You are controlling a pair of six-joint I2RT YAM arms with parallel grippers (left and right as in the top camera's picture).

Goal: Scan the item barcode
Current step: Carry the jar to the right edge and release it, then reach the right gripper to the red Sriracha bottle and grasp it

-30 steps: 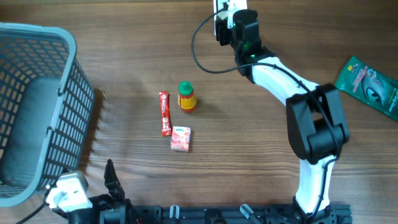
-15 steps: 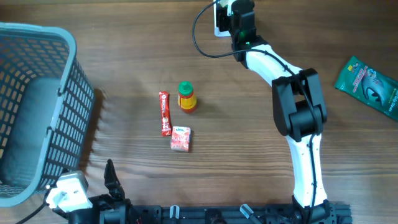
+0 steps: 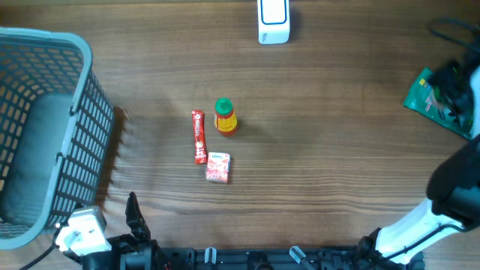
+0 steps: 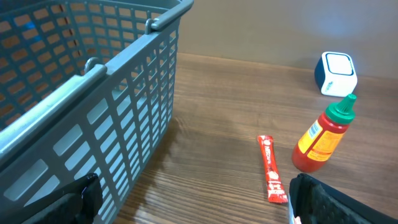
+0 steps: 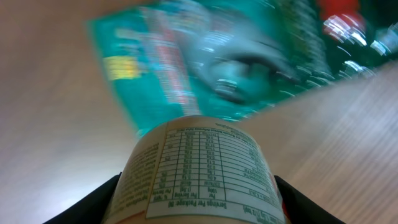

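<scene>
The right arm was reaching to the white scanner [image 3: 272, 21] at the far edge of the table a second ago. It has since swung away to the right side. The right gripper [image 5: 199, 208] now hangs over a green packet [image 3: 442, 97], well apart from the scanner. Its fingers [image 5: 102, 199] pinch a jar [image 5: 199, 162], which sits between them with a nutrition table facing the wrist camera. The green packet fills the view just beyond the fingertips.

This move suggests the pass at the scanner is over and the jar is being carried off. No picture shows whether the scan actually registered.

The left gripper [image 4: 199, 208] rests at the near edge with its fingers spread wide and nothing between them. A grey basket [image 4: 124, 93] stands just beside its left finger. Ahead of its right finger lie a red stick [image 4: 271, 168] and a sauce bottle [image 4: 323, 137]. A small pink box [image 3: 218, 167] lies near them.

No barcode shows on the jar. Its lid and base are cut off, and only one side of the label can be seen. The right wrist view is smeared by motion, so the packet's print cannot be read. From above, the right gripper is a dark shape at the frame edge and the jar cannot be made out there.
</scene>
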